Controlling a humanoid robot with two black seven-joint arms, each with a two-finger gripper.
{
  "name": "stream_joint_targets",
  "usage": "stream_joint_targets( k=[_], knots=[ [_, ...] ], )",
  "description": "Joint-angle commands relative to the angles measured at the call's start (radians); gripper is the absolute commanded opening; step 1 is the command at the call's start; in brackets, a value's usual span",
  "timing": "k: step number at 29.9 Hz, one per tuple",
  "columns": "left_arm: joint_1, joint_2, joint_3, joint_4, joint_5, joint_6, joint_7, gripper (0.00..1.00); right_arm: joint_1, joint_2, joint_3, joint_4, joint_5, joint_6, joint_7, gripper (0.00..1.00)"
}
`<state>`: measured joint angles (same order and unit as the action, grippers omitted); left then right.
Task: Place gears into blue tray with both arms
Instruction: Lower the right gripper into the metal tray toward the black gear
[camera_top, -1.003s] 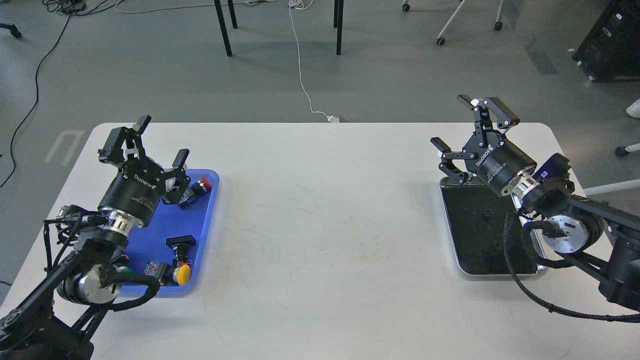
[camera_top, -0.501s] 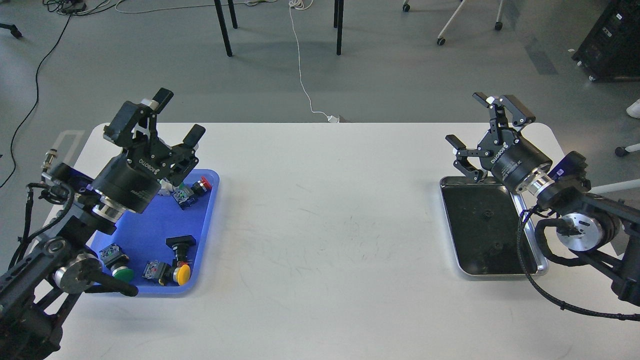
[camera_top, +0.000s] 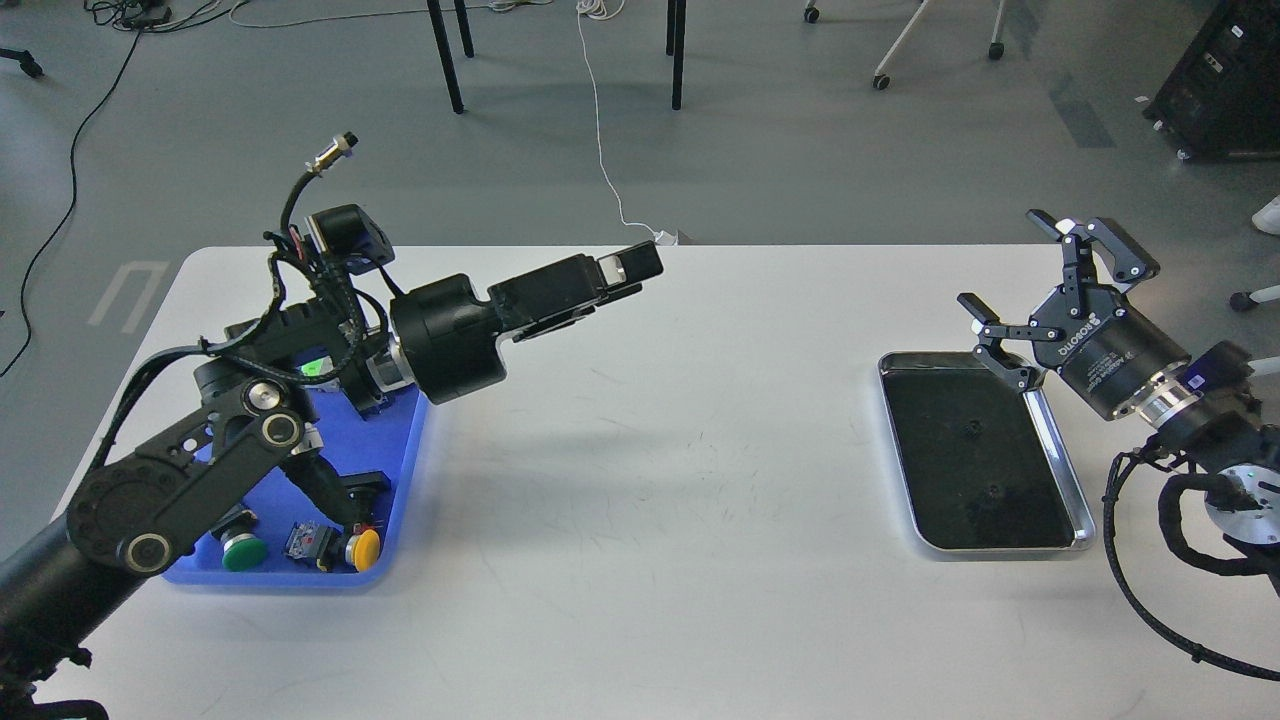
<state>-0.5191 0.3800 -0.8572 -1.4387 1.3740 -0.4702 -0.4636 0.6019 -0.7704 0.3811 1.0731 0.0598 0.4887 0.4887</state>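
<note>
Two tiny black gears (camera_top: 972, 428) (camera_top: 992, 490) lie apart on the dark floor of a shiny metal tray (camera_top: 1062, 452) at the right of the white table. My right gripper (camera_top: 1004, 258) hovers open over that tray's far right corner, empty. The blue tray (camera_top: 412, 452) sits at the left, largely covered by my left arm. My left gripper (camera_top: 632, 272) reaches right over the table's far middle, well past the blue tray. It is seen side-on, so its fingers overlap.
The blue tray holds push buttons, among them a green-capped (camera_top: 240, 551) and a yellow-capped one (camera_top: 365, 548). Bare white tabletop (camera_top: 660, 470) lies between the two trays. Beyond the table's far edge are chair legs and a white cable on the floor.
My left arm has swung from above the blue tray to the right, its gripper now over the table's far middle. My right gripper has drawn back to the right, still open.
</note>
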Motion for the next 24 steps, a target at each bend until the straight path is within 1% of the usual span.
stream_joint_targets(
  k=[1, 3, 5, 8, 10, 15, 17, 19, 21, 24],
  knots=[
    [0.034, -0.003, 0.004, 0.026, -0.015, 0.033, -0.004, 0.98, -0.007, -0.033, 0.001, 0.025, -0.001, 0.000, 0.000, 0.99],
    [0.054, 0.010, -0.005, 0.029, -0.021, 0.036, -0.003, 0.98, -0.008, -0.053, -0.007, 0.040, -0.023, 0.000, 0.000, 0.99],
    [0.067, 0.014, -0.016, 0.029, -0.048, 0.038, -0.003, 0.98, 0.009, -0.091, -0.019, 0.076, -0.096, 0.000, 0.000, 0.99],
    [0.085, 0.014, -0.016, 0.034, -0.186, 0.059, 0.003, 0.98, 0.073, -0.194, -0.016, 0.114, -0.382, 0.000, 0.000, 0.99],
    [0.090, 0.017, -0.014, 0.035, -0.234, 0.079, 0.006, 0.98, 0.126, -0.240, -0.019, 0.116, -0.583, 0.000, 0.000, 0.99],
    [0.093, 0.016, -0.013, 0.052, -0.251, 0.091, 0.006, 0.98, 0.220, -0.326, -0.025, 0.116, -1.152, 0.000, 0.000, 0.99],
    [0.099, 0.014, -0.014, 0.053, -0.254, 0.094, 0.006, 0.98, 0.272, -0.325, -0.054, 0.116, -1.387, 0.000, 0.000, 0.99],
    [0.103, 0.013, -0.014, 0.057, -0.254, 0.099, 0.006, 0.98, 0.335, -0.313, -0.126, 0.113, -1.579, 0.000, 0.000, 0.99],
    [0.111, 0.014, -0.016, 0.057, -0.257, 0.101, 0.005, 0.98, 0.401, -0.296, -0.220, 0.107, -1.670, 0.000, 0.000, 0.99],
    [0.114, 0.014, -0.016, 0.055, -0.280, 0.102, 0.006, 0.98, 0.524, -0.244, -0.420, 0.076, -1.752, 0.000, 0.000, 0.99]
  ],
)
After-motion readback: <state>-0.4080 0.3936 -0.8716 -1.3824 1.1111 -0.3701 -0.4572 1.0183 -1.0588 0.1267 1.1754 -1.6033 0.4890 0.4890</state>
